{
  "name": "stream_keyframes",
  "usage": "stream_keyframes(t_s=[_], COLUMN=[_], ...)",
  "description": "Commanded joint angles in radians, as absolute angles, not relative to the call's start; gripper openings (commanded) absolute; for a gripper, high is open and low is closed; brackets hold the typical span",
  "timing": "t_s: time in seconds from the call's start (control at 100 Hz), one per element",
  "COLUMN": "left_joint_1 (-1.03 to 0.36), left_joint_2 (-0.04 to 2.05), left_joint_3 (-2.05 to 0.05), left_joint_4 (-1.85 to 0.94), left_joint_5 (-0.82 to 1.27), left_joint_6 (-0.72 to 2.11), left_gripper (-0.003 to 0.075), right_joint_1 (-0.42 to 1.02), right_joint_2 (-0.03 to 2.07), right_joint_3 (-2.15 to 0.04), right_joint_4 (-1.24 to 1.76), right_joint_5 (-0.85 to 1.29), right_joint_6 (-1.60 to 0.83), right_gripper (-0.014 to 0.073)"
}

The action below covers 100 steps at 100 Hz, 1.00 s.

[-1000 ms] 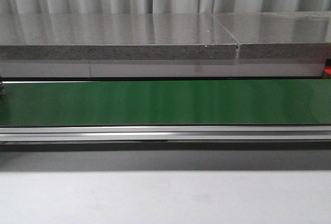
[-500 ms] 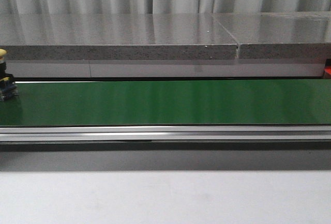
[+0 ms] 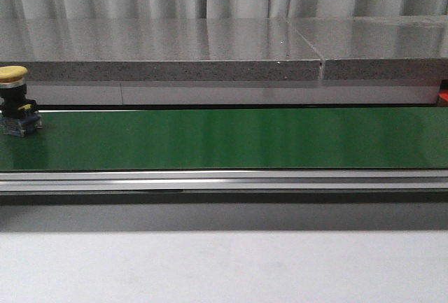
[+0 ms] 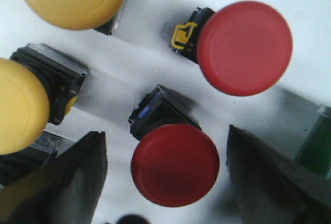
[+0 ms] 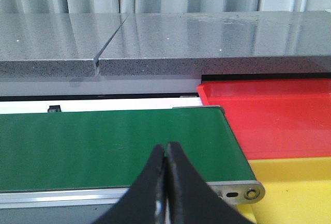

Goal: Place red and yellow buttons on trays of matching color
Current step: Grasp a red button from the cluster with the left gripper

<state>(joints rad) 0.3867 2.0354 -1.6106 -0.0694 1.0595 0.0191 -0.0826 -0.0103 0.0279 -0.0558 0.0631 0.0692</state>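
A yellow button (image 3: 14, 100) has come into the front view at the far left end of the green belt (image 3: 231, 138); a second ago that end of the belt was bare, with only a dark sliver at the frame edge; half a second ago just part of the button's black base and a trace of its yellow cap showed; now most of the cap and base are visible, standing upright, further along the belt toward the right.
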Motion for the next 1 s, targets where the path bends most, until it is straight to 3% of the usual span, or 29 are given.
stream_keyframes(t_s=[0.0,0.12,0.29,0.69,0.99], left_joint_1=[0.391,0.391,0.391,0.387,0.307], left_joint_2=[1.987,1.987,1.987,1.864,1.699], left_joint_3=[-1.632,-1.632,-1.632,-1.632,-1.632], left_joint_4=[-0.08,-0.08,-0.08,-0.08,-0.08], left_joint_5=[1.053,1.047,1.036,1.062,1.151], left_joint_6=[0.006,0.006,0.006,0.016,0.021], left_gripper=[0.0359,0.028,0.0227,0.022,0.0221], right_joint_1=[-0.085,-0.085,-0.085,-0.085,-0.085], right_joint_2=[-0.02,-0.02,-0.02,-0.02,-0.02], right_joint_3=[0.012,0.012,0.012,0.012,0.012], right_joint_4=[-0.055,-0.055,-0.055,-0.055,-0.055], right_joint_5=[-0.015,-0.015,-0.015,-0.015,-0.015], right_joint_6=[0.064,0.064,0.064,0.064,0.064], right_gripper=[-0.0066,-0.0066,-0.0066,-0.0066,-0.0066])
